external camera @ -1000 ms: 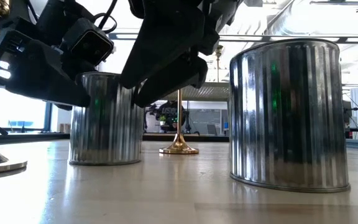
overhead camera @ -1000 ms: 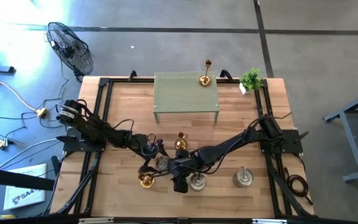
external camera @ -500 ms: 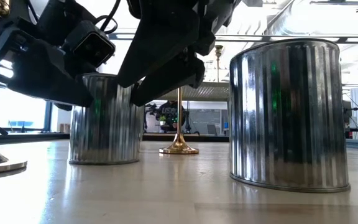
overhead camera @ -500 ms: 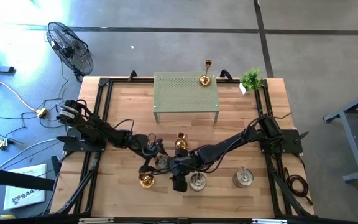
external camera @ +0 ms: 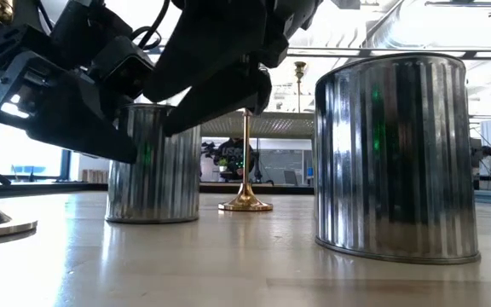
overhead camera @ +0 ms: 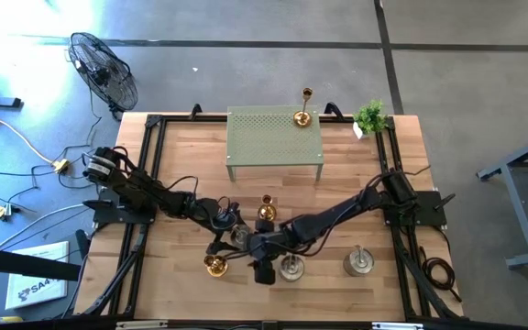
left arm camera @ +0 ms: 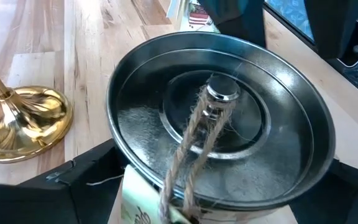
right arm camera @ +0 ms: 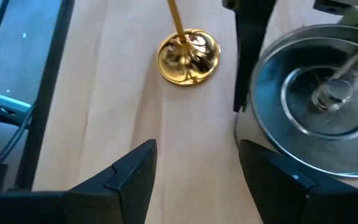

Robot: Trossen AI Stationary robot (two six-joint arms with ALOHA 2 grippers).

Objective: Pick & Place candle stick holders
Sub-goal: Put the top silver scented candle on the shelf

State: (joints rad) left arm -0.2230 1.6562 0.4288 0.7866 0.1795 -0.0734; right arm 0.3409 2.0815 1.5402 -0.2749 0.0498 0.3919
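Observation:
A squat silver holder (overhead camera: 238,236) stands at the table's middle, between my left gripper's (overhead camera: 233,236) fingers; it also shows in the left wrist view (left arm camera: 219,118), with twine on its centre post. My right gripper (right arm camera: 197,180) is open and empty just above the table (overhead camera: 248,249), between that holder and a gold holder (overhead camera: 214,266) near the front. A second gold holder (overhead camera: 266,211) stands just behind. A third (overhead camera: 302,115) stands on the green stand. Two more silver holders (overhead camera: 291,268) (overhead camera: 359,263) stand near the front. My left gripper pinches the silver holder between its two fingers, one on each outer side of the round wall just under the rim (left arm camera: 118,163). The fingers come slanting down from the table's left. The holder stays upright, its base (external camera: 152,218) at the tabletop.
The green perforated stand (overhead camera: 273,137) is at the back centre and a small potted plant (overhead camera: 370,116) at the back right corner. The two arms lie close together over the table's middle. A black frame rails the table's left and right sides.
My left gripper has drawn the silver holder a little toward the table's right, still upright. My right gripper has moved slightly toward the table's left, staying open.

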